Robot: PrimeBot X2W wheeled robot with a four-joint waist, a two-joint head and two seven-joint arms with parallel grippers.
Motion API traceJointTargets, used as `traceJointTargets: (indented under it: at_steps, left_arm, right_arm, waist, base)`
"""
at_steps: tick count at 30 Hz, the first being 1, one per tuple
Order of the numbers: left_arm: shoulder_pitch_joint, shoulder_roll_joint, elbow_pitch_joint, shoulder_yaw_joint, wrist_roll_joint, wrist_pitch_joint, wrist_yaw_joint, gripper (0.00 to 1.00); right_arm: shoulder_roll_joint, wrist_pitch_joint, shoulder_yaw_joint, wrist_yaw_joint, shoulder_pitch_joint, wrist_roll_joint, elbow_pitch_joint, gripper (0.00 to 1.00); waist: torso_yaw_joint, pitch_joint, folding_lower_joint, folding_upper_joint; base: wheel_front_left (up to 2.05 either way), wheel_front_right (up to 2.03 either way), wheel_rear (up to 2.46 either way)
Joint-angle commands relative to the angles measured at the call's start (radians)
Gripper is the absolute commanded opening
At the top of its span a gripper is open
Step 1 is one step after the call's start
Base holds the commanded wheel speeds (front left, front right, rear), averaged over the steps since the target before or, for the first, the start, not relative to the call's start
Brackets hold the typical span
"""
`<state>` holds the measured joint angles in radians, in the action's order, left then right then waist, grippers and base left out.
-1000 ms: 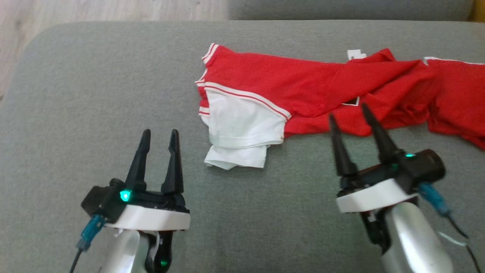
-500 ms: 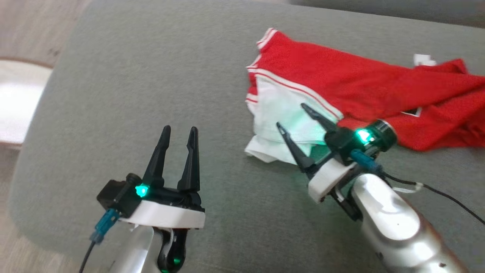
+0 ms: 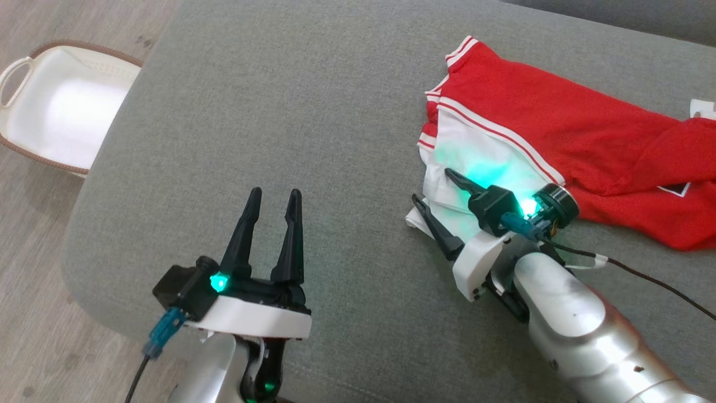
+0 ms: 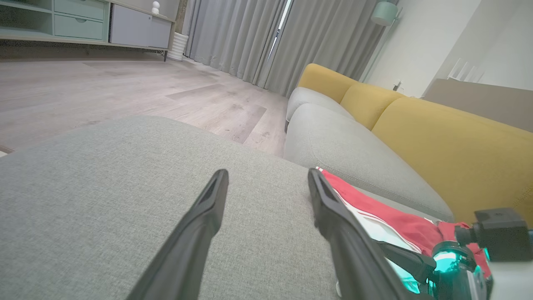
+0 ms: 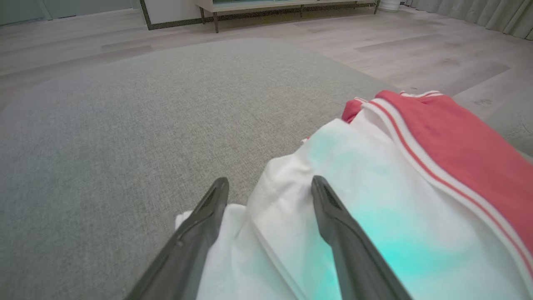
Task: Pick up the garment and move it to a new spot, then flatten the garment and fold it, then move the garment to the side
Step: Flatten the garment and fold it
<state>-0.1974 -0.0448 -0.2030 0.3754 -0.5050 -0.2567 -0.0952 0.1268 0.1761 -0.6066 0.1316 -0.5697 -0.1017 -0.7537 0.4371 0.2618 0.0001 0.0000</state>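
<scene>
A red knit sports shirt (image 3: 559, 129) with a white sleeve panel and thin white stripes along its trim lies crumpled and unfolded. The white sleeve end sits under the spread tips of the right pincer (image 3: 431, 184); whether they touch is unclear. The red body stretches away beyond that pincer, well apart from the left pincer (image 3: 275, 191).

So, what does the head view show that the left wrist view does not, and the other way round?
Head view: a white basket on the floor beside the grey cushion. Left wrist view: yellow sofa backrests, grey curtains and a low cabinet. Both: the cushion, the red and white garment, the open left gripper, and the open right gripper at the garment's white part.
</scene>
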Motion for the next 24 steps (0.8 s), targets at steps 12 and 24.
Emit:
traceJointTargets:
  at_steps: [12,24]
  left_arm:
    - [-0.017,-0.005,0.033,-0.028,-0.012,-0.005,0.017,1.00]
    - [-0.019,-0.005,0.027,-0.051,0.010,-0.005,0.007,1.00]
  right_arm:
    - [-0.067,0.054,0.017,-0.001,-0.067,-0.006,-0.082,0.00]
    - [-0.075,0.083,0.043,-0.001,-0.094,-0.044,0.066,0.00]
  waist:
    - [-0.015,-0.002,-0.0001,0.0000]
    - [-0.092,-0.034,-0.0001,0.0000]
  base:
    - [0.00,0.00,0.00]
    - [0.00,0.00,0.00]
